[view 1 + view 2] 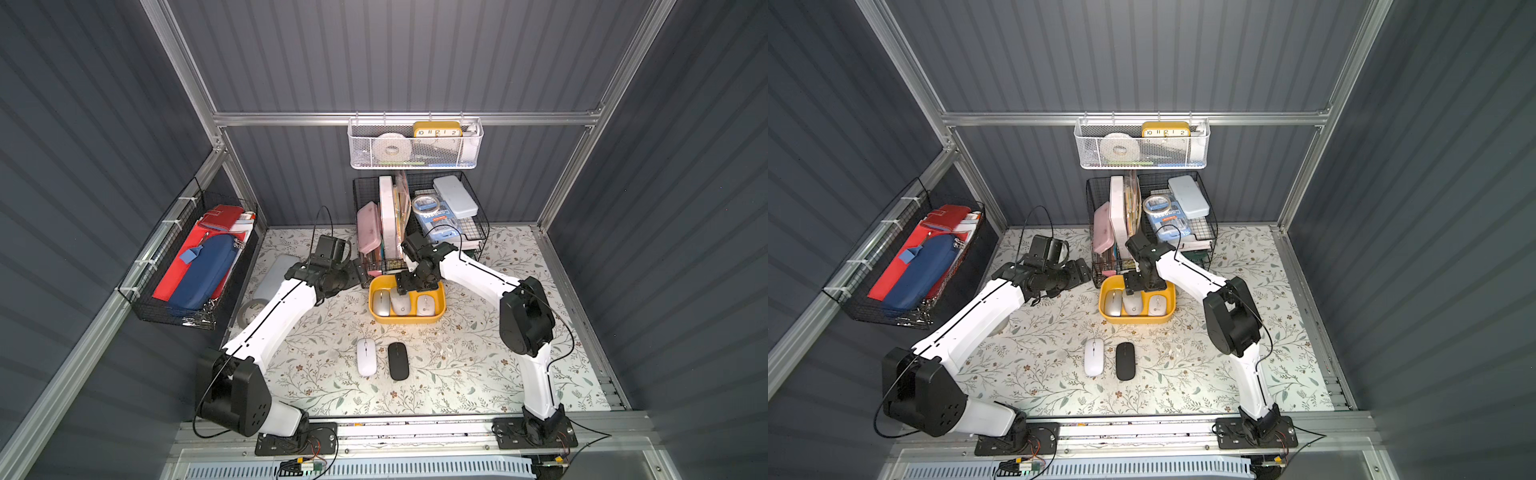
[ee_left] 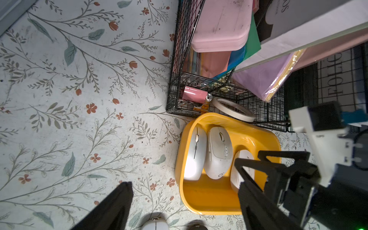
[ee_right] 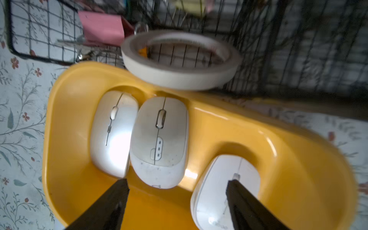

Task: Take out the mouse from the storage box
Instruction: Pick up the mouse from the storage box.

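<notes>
Above the storage box, right jaws stand apart

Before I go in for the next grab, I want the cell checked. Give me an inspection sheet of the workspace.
Surface: floral table, flat, no spills seen.
Job's things: storage box holds a silver mouse, a grey mouse and a small white mouse; a long white mouse and a black mouse lie on the table in front.
Clutter: tape roll at the box's back rim; black wire rack packed with cases and folders right behind.
Pincers: right pincer open, empty, over the box; left pincer open, empty, beside the rack.
Cables: left wrist cable loops free; right arm cable arcs off the arm.
Surroundings: white mesh basket on the back wall; black wire basket of pouches on the side wall.
</notes>
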Controlling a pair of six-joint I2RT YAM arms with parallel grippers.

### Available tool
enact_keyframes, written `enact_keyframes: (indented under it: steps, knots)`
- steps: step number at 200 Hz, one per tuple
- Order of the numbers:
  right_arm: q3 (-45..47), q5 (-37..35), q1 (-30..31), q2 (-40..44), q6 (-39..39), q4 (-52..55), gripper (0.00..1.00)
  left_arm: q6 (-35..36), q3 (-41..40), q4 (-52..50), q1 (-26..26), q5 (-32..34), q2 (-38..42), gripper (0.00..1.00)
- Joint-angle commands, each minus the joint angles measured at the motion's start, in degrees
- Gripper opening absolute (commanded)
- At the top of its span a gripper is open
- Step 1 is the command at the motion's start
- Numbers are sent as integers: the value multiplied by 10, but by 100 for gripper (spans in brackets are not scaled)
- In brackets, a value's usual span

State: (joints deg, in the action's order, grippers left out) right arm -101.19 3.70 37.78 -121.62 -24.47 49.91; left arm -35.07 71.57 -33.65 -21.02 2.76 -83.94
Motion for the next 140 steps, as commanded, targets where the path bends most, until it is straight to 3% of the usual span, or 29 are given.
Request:
enact_keyframes:
  steps: [1,23,74,140]
  knots:
    - [31,27,34,26,-50,-42,85,18,1,2,-2,-8,6,89]
    - [55,6,35,30,-61,-74,88,16,-9,9,-2,-15,13,88]
    - [-10,-45,44,-31,-36,-26,89,24,-14,9,-1,-10,26,88]
    - [-25,-97,51,-80,-20,-6,89,23,-31,16,-2,-12,29,89]
